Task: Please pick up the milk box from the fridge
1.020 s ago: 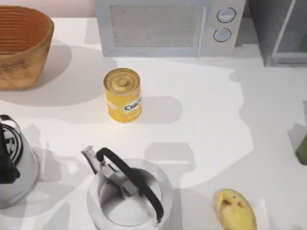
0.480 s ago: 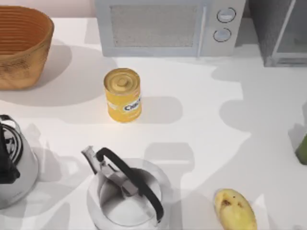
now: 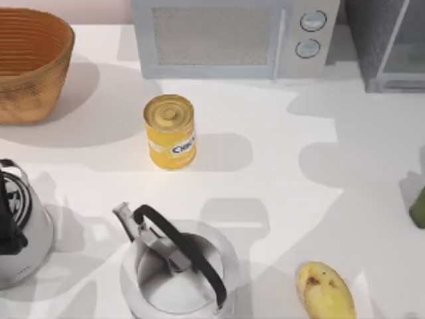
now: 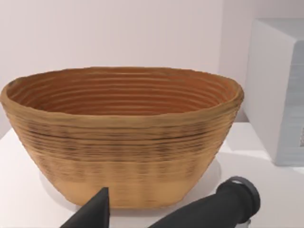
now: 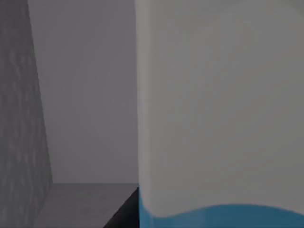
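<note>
The milk box (image 5: 218, 114) stands close before the right wrist camera, inside the grey fridge (image 3: 388, 43) at the counter's (image 3: 265, 166) far right. Since a second ago only the shadows near the fridge have shifted; the can (image 3: 170, 131) stays put. Whether either arm's jaws are apart, I cannot tell.

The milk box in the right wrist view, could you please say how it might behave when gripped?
The milk box shows flat, smooth walls, so it probably offers good faces to squeeze but may be slippery. Being a tall carton, it could dent under pressure or tip if nudged high.
</note>
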Robot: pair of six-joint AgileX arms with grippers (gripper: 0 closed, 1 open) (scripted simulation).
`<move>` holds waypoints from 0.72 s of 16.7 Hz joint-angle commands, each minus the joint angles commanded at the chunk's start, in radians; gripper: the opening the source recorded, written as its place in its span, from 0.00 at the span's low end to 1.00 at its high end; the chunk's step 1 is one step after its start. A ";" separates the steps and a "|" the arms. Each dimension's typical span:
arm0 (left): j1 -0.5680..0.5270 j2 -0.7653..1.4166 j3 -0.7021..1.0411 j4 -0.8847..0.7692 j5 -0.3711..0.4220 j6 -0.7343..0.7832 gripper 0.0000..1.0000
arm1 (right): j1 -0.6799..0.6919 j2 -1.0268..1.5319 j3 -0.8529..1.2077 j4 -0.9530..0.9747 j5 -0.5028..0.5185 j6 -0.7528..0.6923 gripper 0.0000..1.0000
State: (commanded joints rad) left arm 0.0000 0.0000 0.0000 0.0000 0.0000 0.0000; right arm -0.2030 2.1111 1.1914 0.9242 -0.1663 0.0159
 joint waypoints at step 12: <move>0.000 0.000 0.000 0.000 0.000 0.000 1.00 | -0.038 -0.242 -0.390 0.135 -0.041 0.001 0.00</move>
State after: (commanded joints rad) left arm 0.0000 0.0000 0.0000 0.0000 0.0000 0.0000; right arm -0.2407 1.8690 0.8016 1.0597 -0.2073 0.0173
